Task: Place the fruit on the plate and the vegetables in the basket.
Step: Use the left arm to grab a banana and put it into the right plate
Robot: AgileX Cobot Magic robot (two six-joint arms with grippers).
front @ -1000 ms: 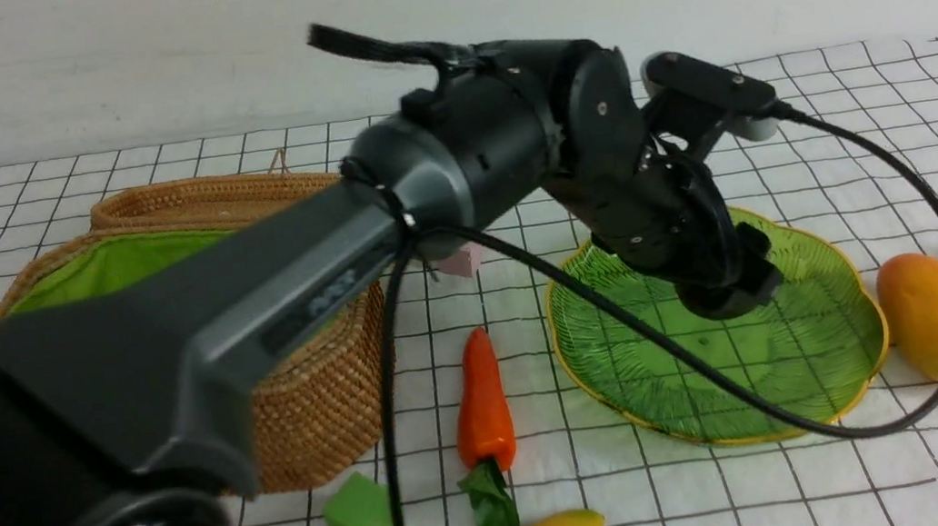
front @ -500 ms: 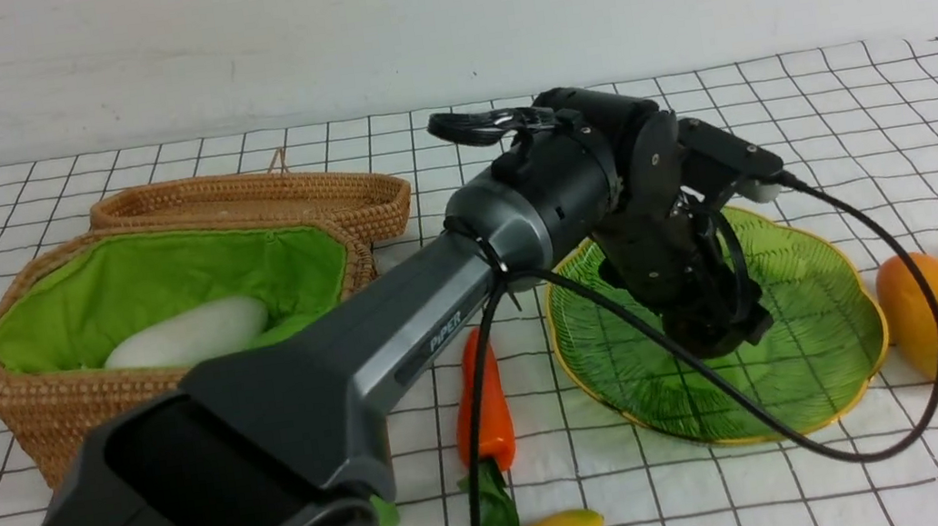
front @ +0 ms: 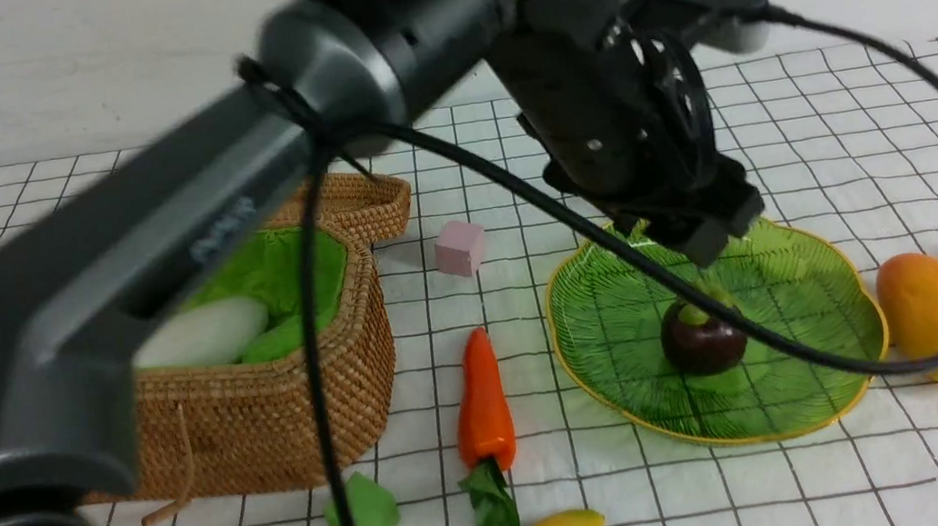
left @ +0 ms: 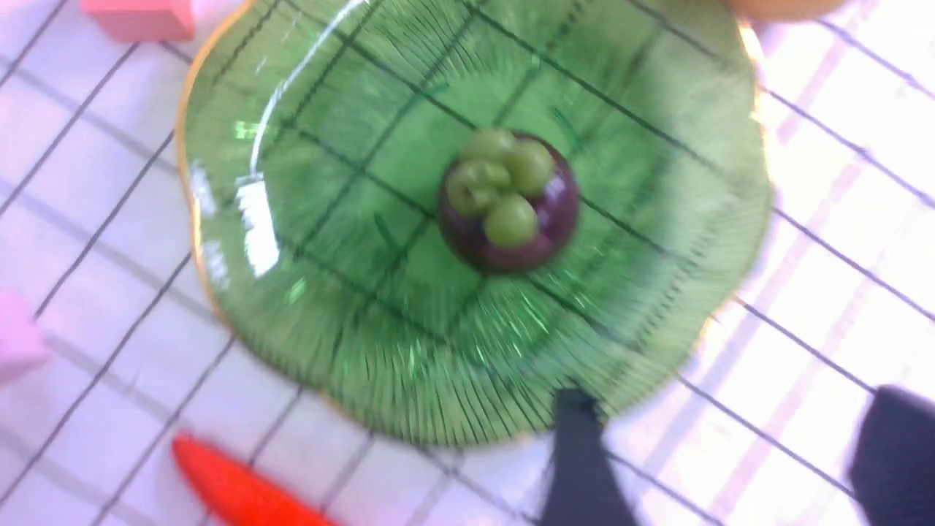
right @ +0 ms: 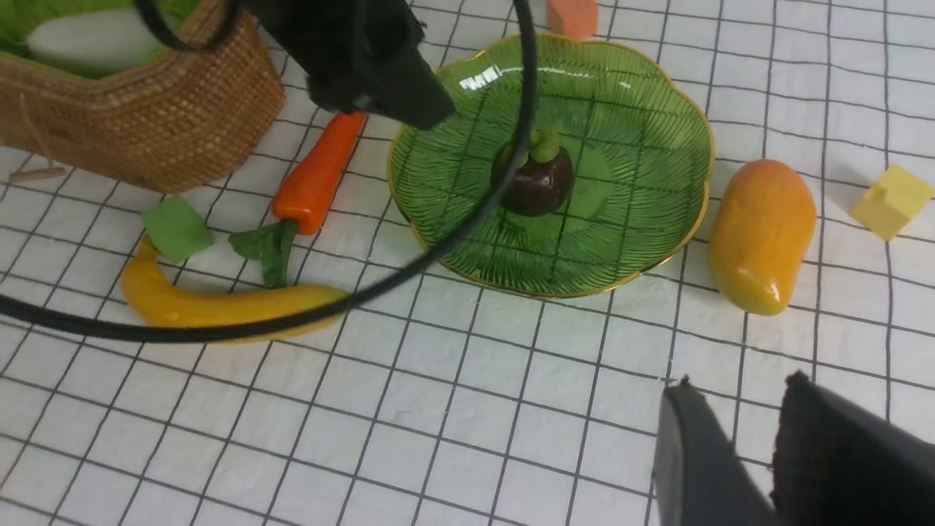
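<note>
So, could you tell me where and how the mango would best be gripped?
Probably across its thick middle, from straight above: the mango lies flat on the cloth beside the plate, long axis roughly front-to-back, so its narrower width runs left to right.

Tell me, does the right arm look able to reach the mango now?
Probably yes. The mango lies uncovered on the cloth beside the plate, and only bare cloth shows between it and the right pincer.

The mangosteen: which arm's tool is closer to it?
Left. Its tool hangs right above the mangosteen; the right tool sits well off the plate, over the cloth.
</note>
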